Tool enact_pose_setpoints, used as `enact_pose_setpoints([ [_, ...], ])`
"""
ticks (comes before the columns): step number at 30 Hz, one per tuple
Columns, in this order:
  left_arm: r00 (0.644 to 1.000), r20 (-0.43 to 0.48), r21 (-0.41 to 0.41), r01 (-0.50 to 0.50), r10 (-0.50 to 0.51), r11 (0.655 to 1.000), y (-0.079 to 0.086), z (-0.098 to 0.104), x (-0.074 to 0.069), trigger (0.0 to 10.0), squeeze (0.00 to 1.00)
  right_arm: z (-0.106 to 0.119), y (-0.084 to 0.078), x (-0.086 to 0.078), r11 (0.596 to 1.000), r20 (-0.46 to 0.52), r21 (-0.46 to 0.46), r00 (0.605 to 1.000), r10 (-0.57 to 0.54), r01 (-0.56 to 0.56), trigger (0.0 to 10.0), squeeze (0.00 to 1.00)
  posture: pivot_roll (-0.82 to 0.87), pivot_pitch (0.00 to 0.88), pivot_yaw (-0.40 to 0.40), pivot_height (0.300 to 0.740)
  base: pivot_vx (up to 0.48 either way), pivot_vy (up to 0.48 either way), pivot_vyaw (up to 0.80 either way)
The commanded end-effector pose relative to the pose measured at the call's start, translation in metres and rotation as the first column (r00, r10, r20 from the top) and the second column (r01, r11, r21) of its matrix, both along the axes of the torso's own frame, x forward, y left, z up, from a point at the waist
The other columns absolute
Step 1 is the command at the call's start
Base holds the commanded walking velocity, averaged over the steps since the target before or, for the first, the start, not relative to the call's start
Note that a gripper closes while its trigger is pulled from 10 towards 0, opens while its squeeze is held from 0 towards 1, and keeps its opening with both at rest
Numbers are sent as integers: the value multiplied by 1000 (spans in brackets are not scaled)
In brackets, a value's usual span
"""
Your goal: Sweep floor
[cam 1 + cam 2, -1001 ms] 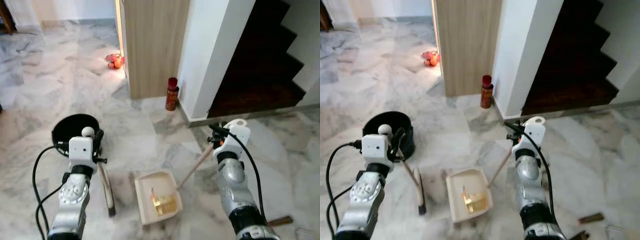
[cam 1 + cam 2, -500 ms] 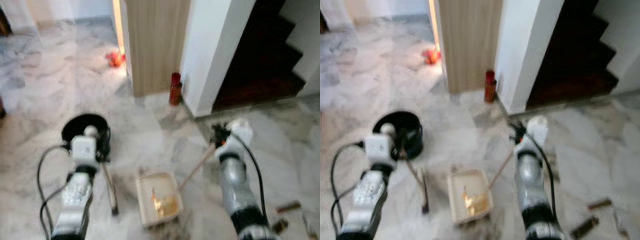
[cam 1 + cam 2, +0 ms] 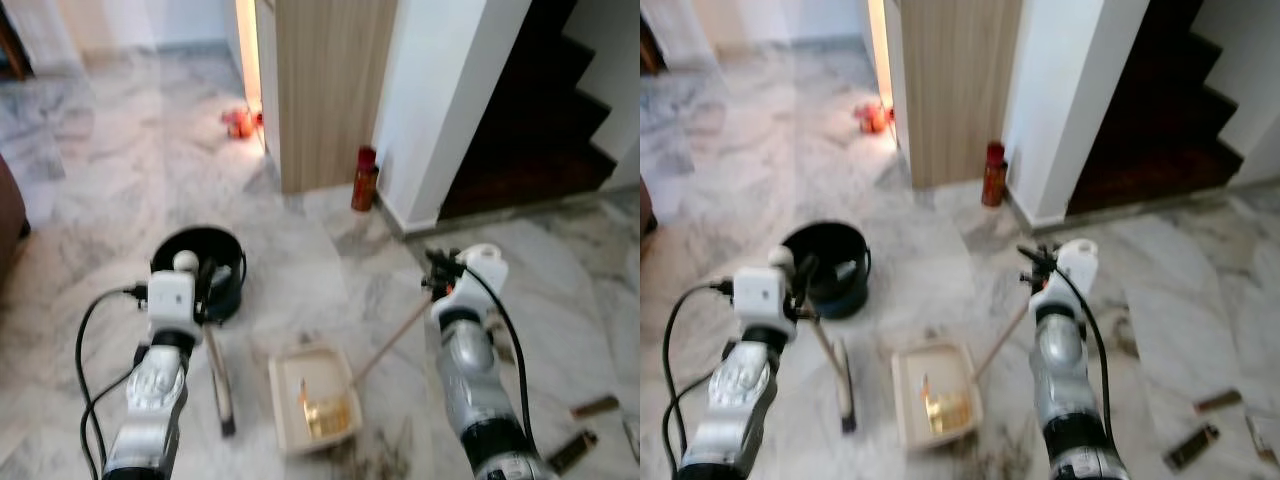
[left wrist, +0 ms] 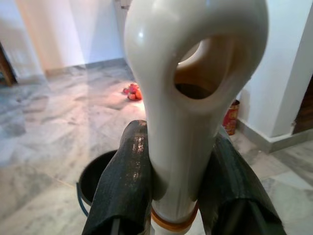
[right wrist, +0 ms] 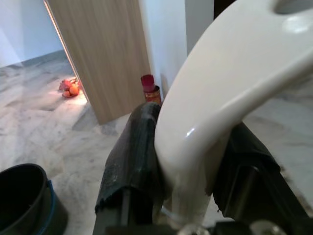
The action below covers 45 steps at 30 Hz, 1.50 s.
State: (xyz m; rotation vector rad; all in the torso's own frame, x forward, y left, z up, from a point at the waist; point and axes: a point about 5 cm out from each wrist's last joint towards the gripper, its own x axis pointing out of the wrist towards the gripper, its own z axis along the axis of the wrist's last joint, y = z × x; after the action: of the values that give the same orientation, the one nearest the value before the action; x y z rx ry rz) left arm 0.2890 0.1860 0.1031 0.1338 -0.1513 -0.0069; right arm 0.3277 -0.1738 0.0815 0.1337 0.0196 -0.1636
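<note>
View pulled back and shifted — more floor showing

Black bucket now further right in frame, red can and doorway too — brown scraps on the right-hand floor newly exposed.

No legible text, label, brand, number or sign. The red can at upper centre, beside the white wall, bears a label too small and blurred to read.
</note>
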Motion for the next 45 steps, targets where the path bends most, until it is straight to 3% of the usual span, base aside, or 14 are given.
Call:
enact_pose_setpoints([
  [1,999,37,9,-10,10,1000,5,9,1,10000,0,13,6,6,1000,54,-3,998,17,-17,10000,0,46,49,-60,740,0,326,0],
  [18,999,37,9,-9,9,1000,6,9,1,10000,0,13,8,6,1000,52,-4,998,29,-29,10000,0,47,51,-59,740,0,321,0],
  [32,999,33,19,5,-5,1000,4,9,1,10000,0,13,9,6,999,52,-21,998,43,-42,10000,0,49,56,-57,740,0,0,0],
  [38,1000,27,23,-2,1,1000,4,9,1,10000,0,15,14,5,997,69,-19,994,81,-80,10000,0,48,59,-57,740,0,0,776],
  [45,1000,27,24,-3,2,1000,5,9,2,10000,0,14,15,6,996,57,-23,994,92,-90,10000,0,48,59,-57,740,35,0,0],
])
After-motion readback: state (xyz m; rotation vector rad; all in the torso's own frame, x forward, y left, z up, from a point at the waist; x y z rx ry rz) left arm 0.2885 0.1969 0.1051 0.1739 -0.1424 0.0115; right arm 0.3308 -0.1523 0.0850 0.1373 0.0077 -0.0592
